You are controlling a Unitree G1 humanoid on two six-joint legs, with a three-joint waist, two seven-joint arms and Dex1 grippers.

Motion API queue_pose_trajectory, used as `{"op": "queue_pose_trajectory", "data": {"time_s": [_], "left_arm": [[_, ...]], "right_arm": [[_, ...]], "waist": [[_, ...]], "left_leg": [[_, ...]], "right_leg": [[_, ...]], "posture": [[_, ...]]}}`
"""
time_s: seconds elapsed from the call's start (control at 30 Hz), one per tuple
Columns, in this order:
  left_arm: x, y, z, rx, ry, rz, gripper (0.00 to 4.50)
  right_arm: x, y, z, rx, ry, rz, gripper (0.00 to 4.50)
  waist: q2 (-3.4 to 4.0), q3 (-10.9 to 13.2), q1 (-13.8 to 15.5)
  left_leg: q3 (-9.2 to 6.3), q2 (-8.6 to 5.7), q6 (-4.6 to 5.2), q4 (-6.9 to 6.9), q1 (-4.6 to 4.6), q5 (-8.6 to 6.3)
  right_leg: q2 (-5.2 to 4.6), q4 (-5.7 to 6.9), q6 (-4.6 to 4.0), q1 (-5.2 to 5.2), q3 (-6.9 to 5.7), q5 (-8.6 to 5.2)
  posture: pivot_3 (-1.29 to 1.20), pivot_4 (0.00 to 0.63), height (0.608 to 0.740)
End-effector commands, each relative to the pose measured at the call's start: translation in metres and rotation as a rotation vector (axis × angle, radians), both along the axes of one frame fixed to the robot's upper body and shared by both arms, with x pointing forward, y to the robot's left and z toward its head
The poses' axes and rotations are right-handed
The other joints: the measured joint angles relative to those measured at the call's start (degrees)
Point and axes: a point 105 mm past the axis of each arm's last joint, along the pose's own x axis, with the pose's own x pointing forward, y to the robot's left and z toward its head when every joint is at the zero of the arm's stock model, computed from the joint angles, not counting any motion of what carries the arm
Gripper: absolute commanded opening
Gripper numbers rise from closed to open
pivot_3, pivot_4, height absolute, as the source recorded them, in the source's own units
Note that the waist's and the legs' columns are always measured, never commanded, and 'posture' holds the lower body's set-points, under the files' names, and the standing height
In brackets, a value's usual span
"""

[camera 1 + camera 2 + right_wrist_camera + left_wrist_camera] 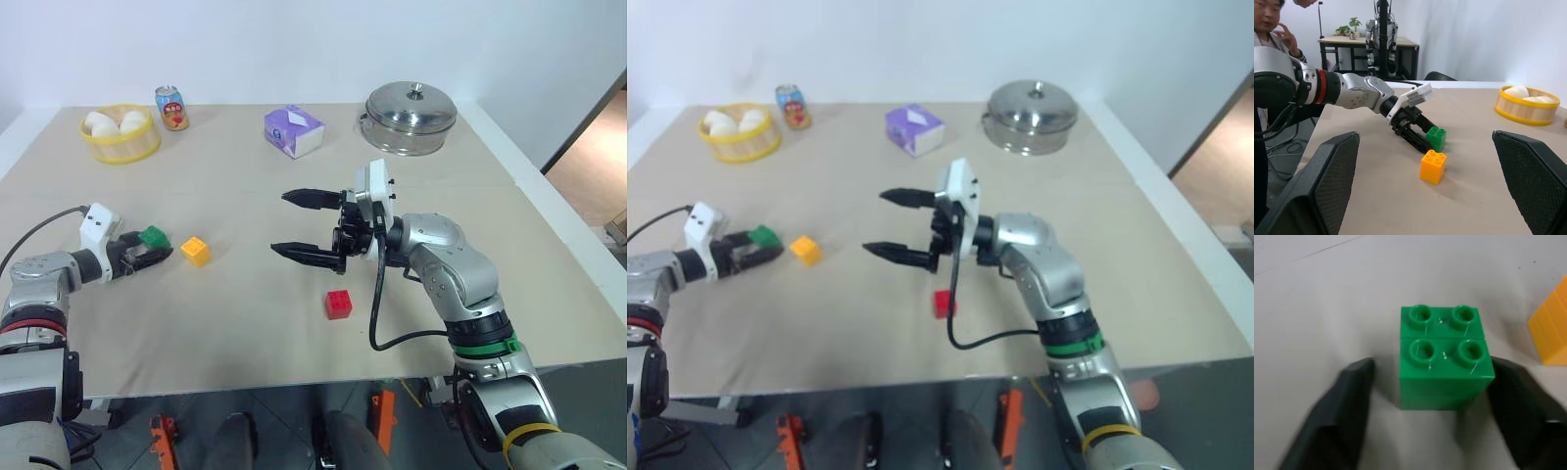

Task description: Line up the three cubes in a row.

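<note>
On the counter's (245, 323) left side, the left pincer (149, 253) brackets the green cube (154, 236), one finger touching a side, the other apart, so no firm hold is evident. Just beside it sits the yellow cube (196, 251); the red cube (338, 304) lies well apart, below the right pincer (294, 223), which hangs wide open and empty.

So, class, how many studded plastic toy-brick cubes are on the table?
3. The green plastic studded cube sits between the left tool's fingers, the yellow plastic studded cube just beside it, and the red plastic studded cube nearer the table's front edge.
</note>
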Motion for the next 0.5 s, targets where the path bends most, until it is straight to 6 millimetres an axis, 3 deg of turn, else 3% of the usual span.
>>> {"op": "queue_pose_trajectory", "data": {"time_s": [0.03, 0.1, 0.37, 0.5], "left_arm": [[0.005, 0.002, 0.015, -0.014, -0.061, 0.016, 2.11], [0.005, 0.002, 0.016, -0.018, -0.068, 0.022, 1.36], [0.001, 0.006, 0.029, -0.105, -0.106, 0.006, 1.34], [-0.001, -0.017, 0.077, -0.167, -0.229, -0.172, 1.34]], "right_arm": [[-0.006, -0.003, 0.014, 0.032, -0.059, 0.003, 4.5], [-0.005, -0.003, 0.014, 0.033, -0.059, 0.003, 4.5], [-0.005, -0.004, 0.014, 0.034, -0.059, 0.011, 4.5], [-0.015, -0.015, 0.015, 0.018, -0.029, 0.063, 4.5]], "waist": [[0.0, 0.0, 0.0], [0.0, 0.0, 0.0], [0.0, 0.0, 0.0], [-0.06, 0.0, 0.0]], "left_leg": [[0.0, 0.0, 0.0, 0.01, 0.0, 0.0], [0.0, 0.0, 0.0, 0.04, 0.0, 0.0], [-0.02, 0.0, 0.0, 0.11, 0.01, 0.0], [-0.03, 0.0, 0.0, 0.17, -0.01, 0.0]], "right_leg": [[0.0, 0.02, 0.0, 0.0, 0.0, 0.0], [0.0, 0.05, 0.0, 0.0, 0.0, 0.0], [0.01, 0.13, 0.0, 0.0, -0.01, 0.0], [0.0, 0.16, 0.0, 0.0, -0.02, 0.0]], "posture": [[0.0, 0.15, 0.74], [0.0, 0.15, 0.74], [0.0, 0.15, 0.74], [0.0, 0.15, 0.74]]}}
